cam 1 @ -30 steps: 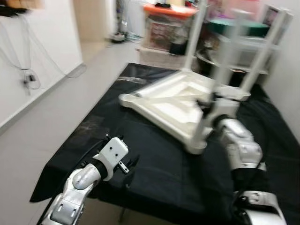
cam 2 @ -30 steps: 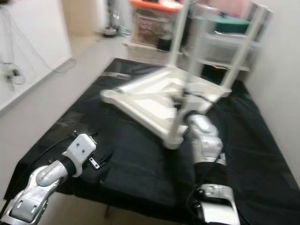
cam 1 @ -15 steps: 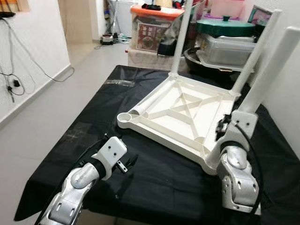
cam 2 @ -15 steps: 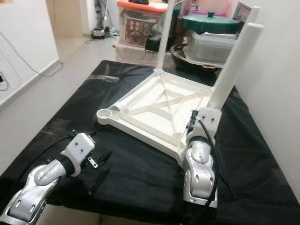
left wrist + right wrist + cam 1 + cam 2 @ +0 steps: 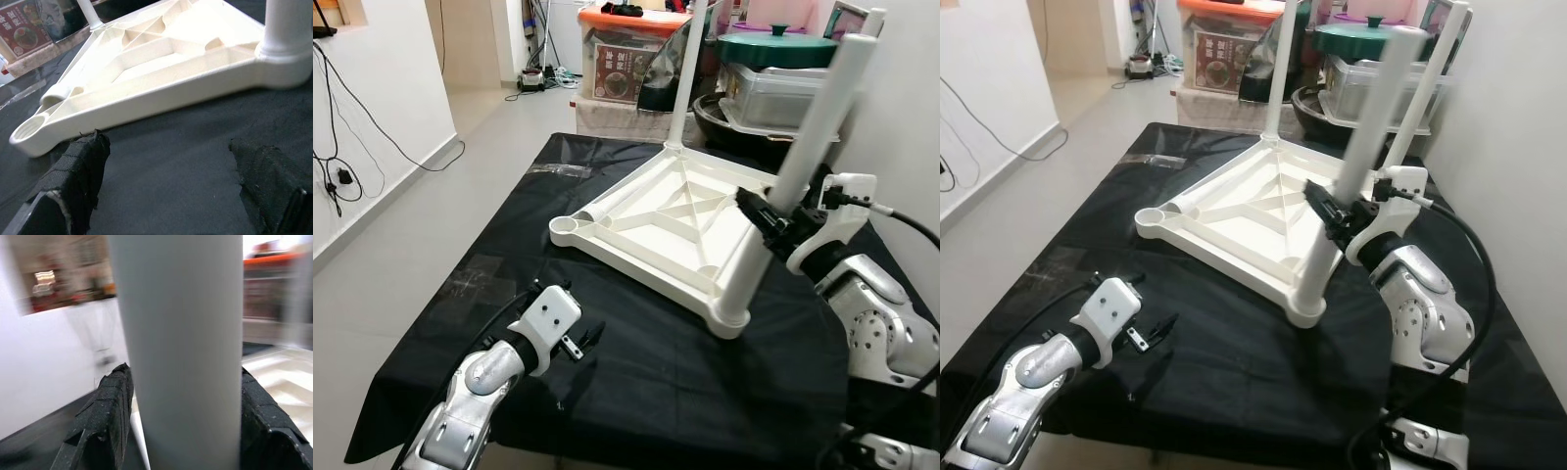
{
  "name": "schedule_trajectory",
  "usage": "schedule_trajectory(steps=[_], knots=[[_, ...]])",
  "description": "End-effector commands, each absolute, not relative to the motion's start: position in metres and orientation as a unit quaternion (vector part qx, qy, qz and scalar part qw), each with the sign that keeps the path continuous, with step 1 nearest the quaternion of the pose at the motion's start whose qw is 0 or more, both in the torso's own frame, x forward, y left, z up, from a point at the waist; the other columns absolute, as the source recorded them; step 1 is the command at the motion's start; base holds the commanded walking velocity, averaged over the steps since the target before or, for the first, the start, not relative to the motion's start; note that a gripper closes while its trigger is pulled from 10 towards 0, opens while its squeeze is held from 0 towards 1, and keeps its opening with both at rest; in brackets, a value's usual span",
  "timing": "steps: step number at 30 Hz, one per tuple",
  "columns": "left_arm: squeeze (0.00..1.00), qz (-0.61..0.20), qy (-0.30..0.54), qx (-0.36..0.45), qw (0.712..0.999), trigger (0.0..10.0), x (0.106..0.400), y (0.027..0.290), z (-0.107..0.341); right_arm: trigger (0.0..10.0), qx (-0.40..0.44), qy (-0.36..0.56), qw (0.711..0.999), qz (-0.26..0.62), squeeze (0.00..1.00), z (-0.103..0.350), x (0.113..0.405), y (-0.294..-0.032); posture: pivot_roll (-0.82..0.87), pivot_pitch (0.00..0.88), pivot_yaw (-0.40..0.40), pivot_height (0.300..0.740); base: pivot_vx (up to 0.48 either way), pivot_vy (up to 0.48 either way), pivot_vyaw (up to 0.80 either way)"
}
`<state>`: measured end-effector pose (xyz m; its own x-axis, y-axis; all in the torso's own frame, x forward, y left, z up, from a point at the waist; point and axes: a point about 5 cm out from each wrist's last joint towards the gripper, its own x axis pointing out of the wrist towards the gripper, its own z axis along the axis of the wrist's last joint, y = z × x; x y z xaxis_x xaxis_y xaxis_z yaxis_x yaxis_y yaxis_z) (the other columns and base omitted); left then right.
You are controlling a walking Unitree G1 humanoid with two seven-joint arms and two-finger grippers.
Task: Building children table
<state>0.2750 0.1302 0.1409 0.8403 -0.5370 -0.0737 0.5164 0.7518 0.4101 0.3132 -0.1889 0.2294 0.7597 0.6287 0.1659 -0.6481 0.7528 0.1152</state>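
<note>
Left eye view: we see our right end effector (image 5: 766, 217) clenched around the near leg (image 5: 773, 208) of the white upturned children's table (image 5: 658, 227), which lies on the black-covered counter (image 5: 636, 372). Our left end effector (image 5: 585, 343) hovers released nearby, just above the cloth.
</note>
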Motion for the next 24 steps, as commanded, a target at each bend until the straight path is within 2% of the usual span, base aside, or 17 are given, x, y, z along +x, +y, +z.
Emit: schedule_trajectory(steps=[1, 3, 7, 8, 10, 11, 12, 13, 14, 15, 17, 18, 20, 24], knots=[[0.0, -0.287, -0.024, 0.215, 0.933, 10.0, 0.276, 0.128, 0.141, 10.0, 0.081, -0.028, 0.89, 0.449, 0.0, 0.215, 0.305, -0.153, 0.08, 0.0, -0.129, 0.74, 0.0, 0.0, 0.0], [0.0, -0.286, -0.024, 0.215, 0.933, 10.0, 0.276, 0.128, 0.141, 10.0, 0.072, -0.016, 0.873, 0.482, 0.0, 0.208, 0.3, -0.138, 0.08, 0.0, -0.129, 0.74, 0.0, 0.0, 0.0], [0.0, -0.288, -0.02, 0.213, 0.934, 10.0, 0.271, 0.129, 0.139, 10.0, 0.092, 0.017, 0.868, 0.488, 0.0, 0.188, 0.304, -0.119, 0.1, 0.0, -0.136, 0.74, 0.0, 0.0, 0.0], [0.0, -0.288, -0.019, 0.213, 0.934, 10.0, 0.27, 0.129, 0.139, 1.8, 0.088, 0.033, 0.896, 0.435, 0.0, 0.179, 0.316, -0.12, 0.1, 0.0, -0.136, 0.74, 0.0, 0.0, 0.0], [0.0, -0.288, -0.018, 0.213, 0.934, 10.0, 0.269, 0.129, 0.139, 1.8, 0.079, 0.05, 0.925, 0.369, 0.0, 0.17, 0.327, -0.123, 0.1, 0.0, -0.136, 0.74, 0.0, 0.0, 0.0], [0.0, -0.288, -0.018, 0.213, 0.934, 10.0, 0.269, 0.129, 0.139, 1.8, 0.079, 0.05, 0.925, 0.369, 0.0, 0.17, 0.327, -0.123, 0.1, 0.0, -0.136, 0.74, 0.0, 0.0, 0.0], [0.0, -0.288, -0.018, 0.213, 0.934, 10.0, 0.269, 0.13, 0.139, 0.0, 0.064, 0.074, 0.948, 0.301, 0.0, 0.162, 0.337, -0.131, 0.09, 0.0, -0.132, 0.74, 0.0, 0.0, 0.0], [0.0, -0.288, -0.018, 0.213, 0.934, 10.0, 0.27, 0.13, 0.139, 0.0, 0.048, 0.11, 0.984, 0.135, 0.0, 0.152, 0.349, -0.158, 0.09, 0.0, -0.128, 0.74, 0.0, 0.0, 0.0], [0.0, -0.288, -0.017, 0.213, 0.933, 10.0, 0.27, 0.13, 0.139, 0.0, 0.032, 0.135, 0.99, 0.017, 0.0, 0.144, 0.353, -0.178, 0.09, 0.0, -0.128, 0.74, 0.0, 0.0, 0.0], [0.0, -0.288, -0.017, 0.213, 0.933, 10.0, 0.27, 0.13, 0.139, 0.0, 0.032, 0.135, 0.99, 0.017, 0.0, 0.144, 0.353, -0.178, 0.09, 0.0, -0.128, 0.74, 0.0, 0.0, 0.0], [0.0, -0.29, -0.017, 0.212, 0.933, 10.0, 0.27, 0.129, 0.139, 0.0, 0.04, 0.167, 0.964, -0.202, 0.0, 0.131, 0.339, -0.223, 0.09, 0.0, -0.128, 0.74, 0.0, 0.0, 0.0], [0.0, -0.29, -0.017, 0.212, 0.933, 10.0, 0.27, 0.129, 0.139, 0.0, 0.04, 0.167, 0.964, -0.202, 0.0, 0.131, 0.339, -0.223, 0.09, 0.0, -0.128, 0.74, 0.0, 0.0, 0.0], [0.0, -0.293, -0.017, 0.21, 0.933, 10.0, 0.27, 0.128, 0.138, 0.0, 0.024, 0.17, 0.93, -0.326, 0.0, 0.126, 0.305, -0.249, 0.06, 0.0, -0.111, 0.74, 0.0, 0.0, 0.0], [0.0, -0.294, -0.016, 0.209, 0.933, 10.0, 0.27, 0.128, 0.138, 0.0, 0.014, 0.168, 0.915, -0.366, 0.0, 0.126, 0.288, -0.252, 0.05, 0.0, -0.104, 0.74, 0.0, 0.0, 0.0]])
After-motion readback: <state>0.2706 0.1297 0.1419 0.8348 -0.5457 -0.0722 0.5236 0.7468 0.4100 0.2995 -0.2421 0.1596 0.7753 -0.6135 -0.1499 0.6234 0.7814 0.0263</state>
